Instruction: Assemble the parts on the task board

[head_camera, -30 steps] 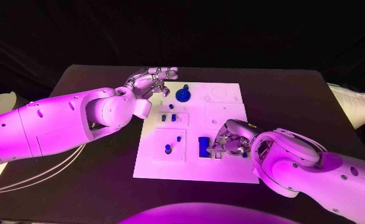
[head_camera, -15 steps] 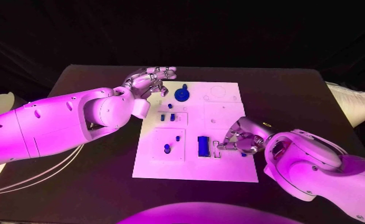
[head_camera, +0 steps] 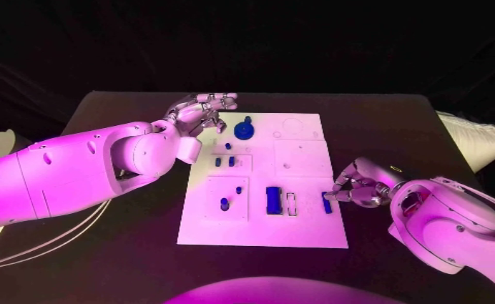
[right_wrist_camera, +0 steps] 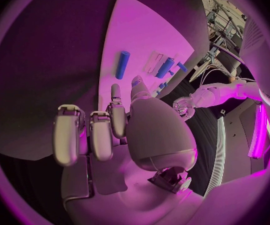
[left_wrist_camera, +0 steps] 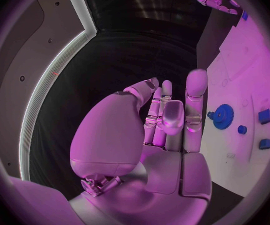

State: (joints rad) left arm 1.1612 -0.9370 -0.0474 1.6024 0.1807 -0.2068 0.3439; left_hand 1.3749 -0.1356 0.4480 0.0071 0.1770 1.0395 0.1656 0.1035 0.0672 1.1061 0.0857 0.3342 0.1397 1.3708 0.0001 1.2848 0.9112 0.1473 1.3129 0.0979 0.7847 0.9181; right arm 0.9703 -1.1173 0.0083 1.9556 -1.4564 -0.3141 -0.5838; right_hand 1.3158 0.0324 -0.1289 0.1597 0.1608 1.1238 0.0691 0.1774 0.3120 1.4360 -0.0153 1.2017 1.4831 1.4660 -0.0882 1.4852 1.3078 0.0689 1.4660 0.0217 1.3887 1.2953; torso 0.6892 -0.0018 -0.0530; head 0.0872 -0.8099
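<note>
White rectangular task board (head_camera: 299,236) lies mid-table; on it a round blue gear (head_camera: 245,129) at about 11 o'clock, a blue rectangular block (head_camera: 275,199) standing near 6 o'clock, and a short blue cylindrical rod (head_camera: 327,203) lying loose at 4 o'clock by the board's edge. Right hand (head_camera: 356,191) sits just beside that rod, fingers curled in, holding nothing. Left hand (head_camera: 202,112) hangs off the board's 10 o'clock corner, fingers nearly straight and close together, empty.
</note>
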